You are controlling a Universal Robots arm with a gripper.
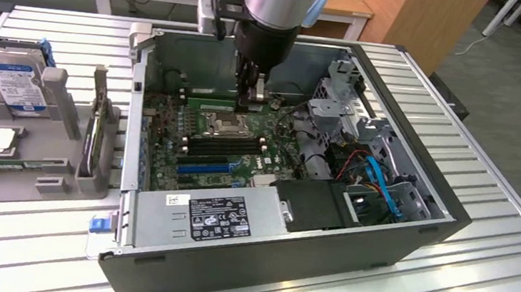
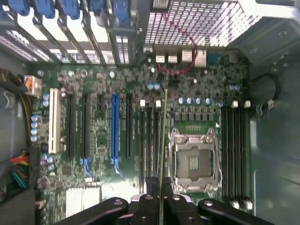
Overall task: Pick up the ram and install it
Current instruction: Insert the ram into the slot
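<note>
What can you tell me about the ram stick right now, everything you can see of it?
The ram appears edge-on in the wrist view as a long, thin green board strip, with its chips hidden at this angle. It stands on edge, clamped between the dark fingers of the gripper, inside the open computer case. It runs parallel to the black memory slots beside the CPU socket, directly over them. Whether its lower edge is in a slot cannot be told.

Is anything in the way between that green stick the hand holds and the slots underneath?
Nothing visible. The hand grips the ram edge-on above empty dark memory slots beside the processor socket; no cable or card crosses them.
</note>
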